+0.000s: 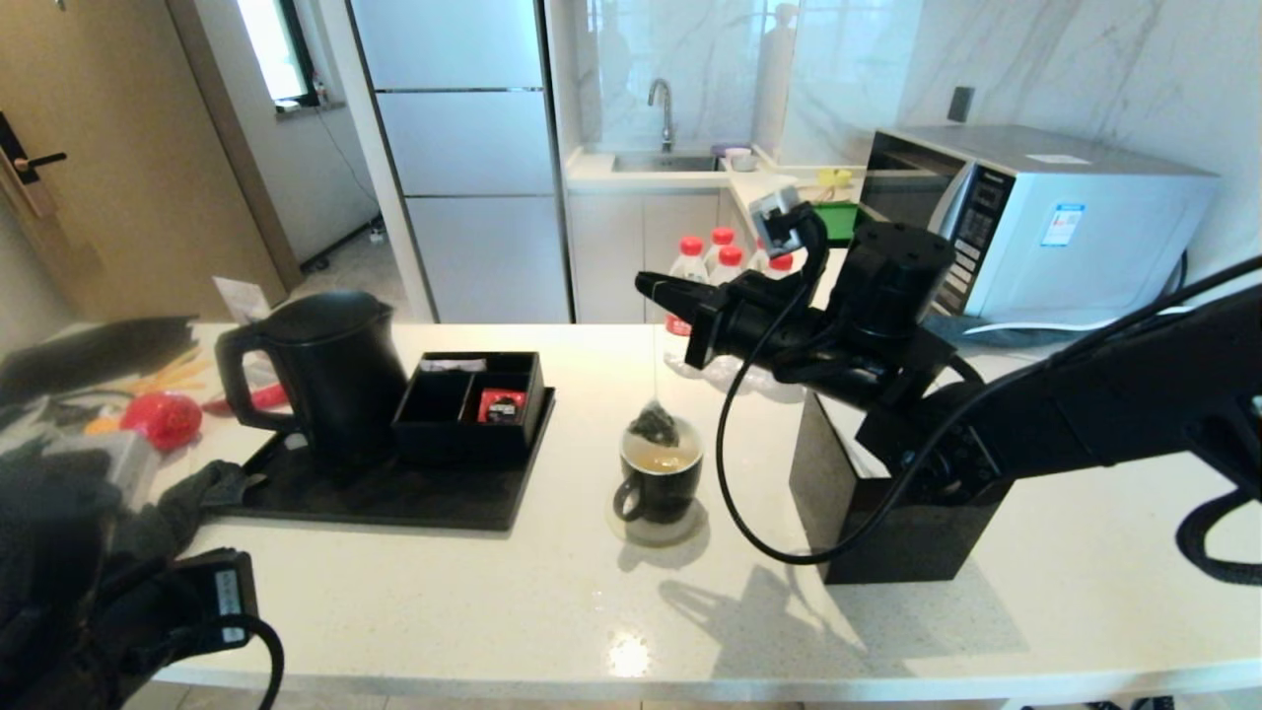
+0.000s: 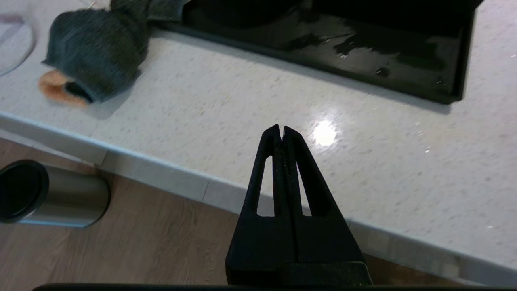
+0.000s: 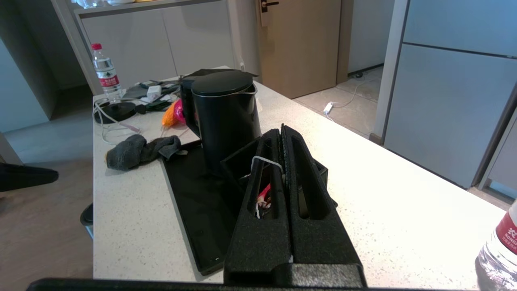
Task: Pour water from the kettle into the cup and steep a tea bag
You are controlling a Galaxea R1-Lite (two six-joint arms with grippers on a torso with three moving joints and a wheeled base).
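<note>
Tea bag hangs by its string from the right tool, clamped on the string, just above the cup mid-bench; light, limp, likely soaked, best held by the string; left tool closed, empty, at the bench's near edge.

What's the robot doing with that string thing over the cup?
It's making tea. The right claw is shut on a thin string, and the tea bag hangs from it at the rim of the cup. The cup already has pale yellowish water in it. The kettle stands on the black tray beside a black box. The left claw is shut and empty, down by the near edge of the counter.
</note>
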